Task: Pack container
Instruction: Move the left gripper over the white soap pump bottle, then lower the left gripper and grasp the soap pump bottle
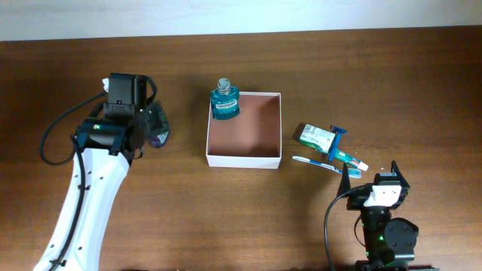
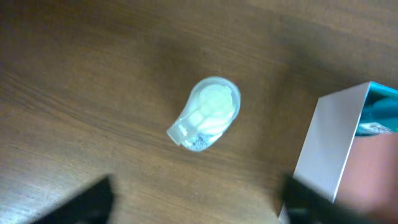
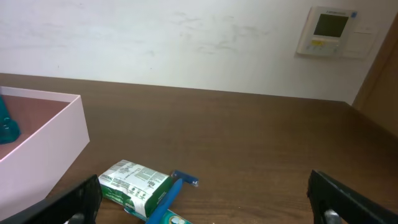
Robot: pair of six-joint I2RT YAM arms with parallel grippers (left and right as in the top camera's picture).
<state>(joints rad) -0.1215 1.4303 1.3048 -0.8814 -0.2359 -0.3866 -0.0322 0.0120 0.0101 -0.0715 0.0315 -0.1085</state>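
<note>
**Both end effectors apart; container mid-table with one bottle in it**

The container (image 1: 243, 156) sat near the middle of the table (image 1: 422, 75), open side up, with white walls and a reddish-brown floor. A teal mouthwash bottle (image 1: 224, 102) leaned in its far left corner. The rest of the floor showed bare.

The left end effector (image 2: 199, 202) hung over the table just left of the container, its fingers (image 2: 93, 199) spread wide and holding nothing. Below it, a small pale object (image 2: 208, 113) lay on the wood between the finger lines. It was too blurred to identify. The container's white wall showed at the right edge of that wrist view.

The right end effector (image 3: 208, 202) hung over the near right of the table, its fingers (image 3: 351, 196) wide apart and empty. Ahead of it, right of the container and apart from it, lay a green-and-white box (image 3: 134, 183), a blue razor (image 1: 339, 140) touching the box, and a toothbrush (image 1: 316, 161) nearer the arm.
</note>
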